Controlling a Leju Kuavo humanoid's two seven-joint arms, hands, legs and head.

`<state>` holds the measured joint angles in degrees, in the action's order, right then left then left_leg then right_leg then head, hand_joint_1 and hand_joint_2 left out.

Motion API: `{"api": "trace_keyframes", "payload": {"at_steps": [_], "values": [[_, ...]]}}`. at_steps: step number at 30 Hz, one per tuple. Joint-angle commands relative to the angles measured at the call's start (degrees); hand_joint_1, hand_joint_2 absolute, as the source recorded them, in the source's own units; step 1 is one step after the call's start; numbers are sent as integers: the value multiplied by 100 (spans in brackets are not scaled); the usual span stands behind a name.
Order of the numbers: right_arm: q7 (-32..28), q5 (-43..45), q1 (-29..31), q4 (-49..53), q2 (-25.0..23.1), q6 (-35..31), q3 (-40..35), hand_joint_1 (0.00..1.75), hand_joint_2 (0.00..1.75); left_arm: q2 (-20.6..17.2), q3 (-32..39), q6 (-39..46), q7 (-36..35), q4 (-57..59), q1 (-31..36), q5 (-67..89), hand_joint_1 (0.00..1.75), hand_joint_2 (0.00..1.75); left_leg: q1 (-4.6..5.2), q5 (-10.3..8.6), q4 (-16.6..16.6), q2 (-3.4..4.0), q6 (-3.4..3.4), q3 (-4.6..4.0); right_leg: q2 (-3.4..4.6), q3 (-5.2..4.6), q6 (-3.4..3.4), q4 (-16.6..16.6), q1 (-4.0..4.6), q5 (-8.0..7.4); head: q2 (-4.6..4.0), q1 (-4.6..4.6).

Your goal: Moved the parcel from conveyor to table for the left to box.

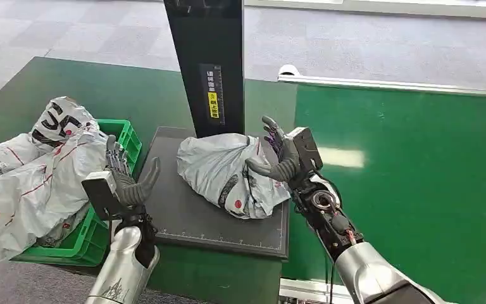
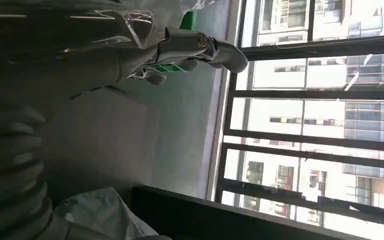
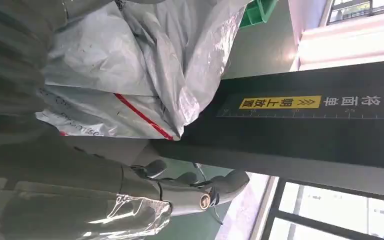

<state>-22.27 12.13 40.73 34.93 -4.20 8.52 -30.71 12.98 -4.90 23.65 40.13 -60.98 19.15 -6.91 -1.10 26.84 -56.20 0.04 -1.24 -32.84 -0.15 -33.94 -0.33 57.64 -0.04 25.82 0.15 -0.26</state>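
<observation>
Nearest, the left hand [image 1: 125, 183] hovers with fingers spread and nothing in them, just left of the dark platform [image 1: 183, 215]. The grey parcel [image 1: 228, 174] lies on that platform, off the green conveyor [image 1: 411, 190] on the right. The right hand [image 1: 285, 155] is spread wide at the parcel's right side, holding nothing. Further left, the green crate [image 1: 123, 136] holds other bags. The transfer looks done; boxing by the left hand remains.
</observation>
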Motion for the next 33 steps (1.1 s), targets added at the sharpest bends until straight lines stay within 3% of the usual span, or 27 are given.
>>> {"api": "trace_keyframes", "payload": {"at_steps": [1, 17, 18, 19, 20, 23, 29, 33], "values": [[10, 13, 155, -208, -56, 4, 76, 0, 175, -95, 26, 4, -13, 268, 144, -5, 0, 175, 8, 1, 13, 2, 10, 24, 3, 21, 5, -10, -7, 1, -2, 0], [10, 13, 155, -208, -56, 4, 76, 0, 175, -95, 26, 4, -13, 268, 144, -5, 0, 175, 3, 0, 3, 1, 4, 7, 1, 6, 2, -2, -3, 0, 0, 0], [-693, 1152, 240, 86, 222, 998, 1082, 0, 175, -391, -2134, -832, -2173, 1459, 1183, 2155, 0, 175, 7, 1, 7, 2, 8, 16, 2, 13, 3, -3, -6, 2, -2, 0], [-307, 1193, 298, 334, 461, 1259, 1396, 0, 175, 78, -2277, -708, -2489, 1945, 1551, 4014, 0, 175, 3, -6, 1, -10, 2, -3, -10, -2, 0, 3, -2, -1, 0, 0], [-67, 1191, 317, 469, 557, 1420, 1633, 0, 175, 331, -2249, -619, -2592, 2251, 1764, 4125, 0, 175, 7, -17, -18, -94, 12, -34, -93, -1, 8, 17, -7, 13, 0, 0], [48, 1045, 261, 578, 513, 1456, 1822, 0, 175, 395, -2201, -570, -2519, 2428, 1839, 4141, 0, 175, 10, -24, -41, -125, 20, -35, -122, -18, 19, 13, -11, 13, -2, -4], [-12, 687, 193, 536, 324, 1494, 2077, 0, 175, 287, -2056, -668, -2388, 2302, 1709, 4209, 0, 175, 19, -13, -17, -3, 34, -18, 0, -2, 36, -6, -20, -25, -2, -4], [-12, 687, 193, 536, 324, 1494, 2077, 0, 175, 287, -2056, -668, -2388, 2302, 1709, 4209, 0, 175, 25, -14, -21, -13, 41, -22, -6, -11, 44, -7, -28, -28, -2, 0]]}}
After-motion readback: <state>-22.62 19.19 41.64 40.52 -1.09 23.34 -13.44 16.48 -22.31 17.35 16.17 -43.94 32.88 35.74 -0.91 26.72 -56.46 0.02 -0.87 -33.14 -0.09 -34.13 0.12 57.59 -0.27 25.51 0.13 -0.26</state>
